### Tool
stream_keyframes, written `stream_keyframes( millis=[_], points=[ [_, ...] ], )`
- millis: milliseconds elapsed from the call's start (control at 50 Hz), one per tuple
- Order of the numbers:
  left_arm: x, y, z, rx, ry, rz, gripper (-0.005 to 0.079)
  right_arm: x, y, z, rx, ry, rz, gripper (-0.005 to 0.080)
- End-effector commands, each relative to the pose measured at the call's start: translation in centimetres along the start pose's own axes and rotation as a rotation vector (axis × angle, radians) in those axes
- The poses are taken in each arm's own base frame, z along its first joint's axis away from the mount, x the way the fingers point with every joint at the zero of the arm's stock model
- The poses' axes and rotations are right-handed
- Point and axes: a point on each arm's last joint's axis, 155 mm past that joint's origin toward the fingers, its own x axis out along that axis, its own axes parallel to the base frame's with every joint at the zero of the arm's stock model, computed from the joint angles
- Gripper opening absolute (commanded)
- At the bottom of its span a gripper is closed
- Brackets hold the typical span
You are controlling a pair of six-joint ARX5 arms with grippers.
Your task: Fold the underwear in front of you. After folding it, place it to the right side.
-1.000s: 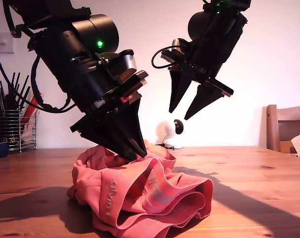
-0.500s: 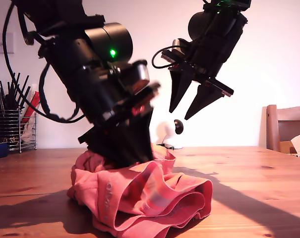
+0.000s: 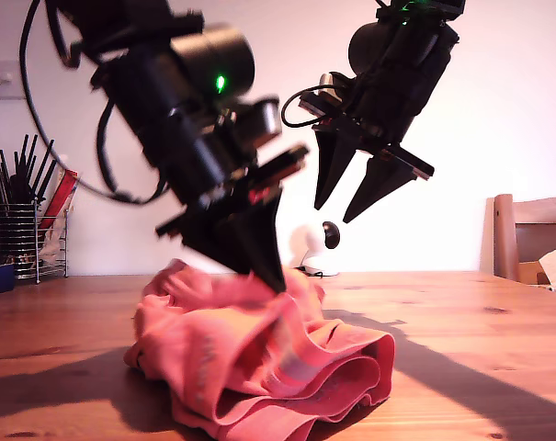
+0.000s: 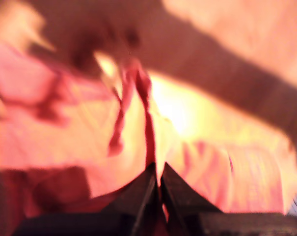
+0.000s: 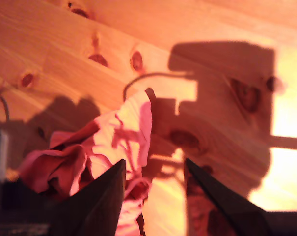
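Note:
The coral-red underwear (image 3: pixel 259 367) lies bunched in a heap on the wooden table (image 3: pixel 480 322), toward the exterior view's left. My first gripper (image 3: pixel 273 280) points down onto the heap's top and is shut on a pinch of the cloth. In the blurred first wrist view, its jaws (image 4: pixel 158 169) meet on a red fold of the underwear (image 4: pixel 212 147). My second gripper (image 3: pixel 334 213) hangs open in the air above and to the exterior view's right of the heap, holding nothing. The second wrist view shows its fingers (image 5: pixel 153 167) spread above the underwear (image 5: pixel 123 128) and bare wood.
A wire holder with dark utensils (image 3: pixel 20 230) stands at the exterior view's far left. A small white camera (image 3: pixel 314 248) sits behind the heap. A wooden chair (image 3: pixel 530 234) is at the exterior view's right edge. Bare table stretches to the exterior view's right.
My first gripper has swung toward the exterior view's right and risen a little, dragging the top fold of the underwear with it. The second gripper has not moved.

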Motion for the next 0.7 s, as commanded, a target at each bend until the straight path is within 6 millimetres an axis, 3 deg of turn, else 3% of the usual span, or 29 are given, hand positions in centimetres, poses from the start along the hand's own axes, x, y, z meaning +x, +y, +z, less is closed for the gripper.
stream_keyframes(
  millis=[0,440,680],
  points=[
    [-1.2,0.6,0.6,-0.033,-0.032,0.013,-0.0021,-0.5,0.8,0.1,-0.021,-0.008,0.009,0.0340],
    [-3.6,7.4,0.0,-0.172,-0.033,0.191,-0.0021,-0.5,1.4,-0.7,-0.011,0.023,0.040,0.0340],
    [-4.5,10.1,-0.3,-0.227,-0.040,0.222,-0.0021,0.5,5.7,-2.1,-0.054,0.075,0.150,0.0316]
  ],
)
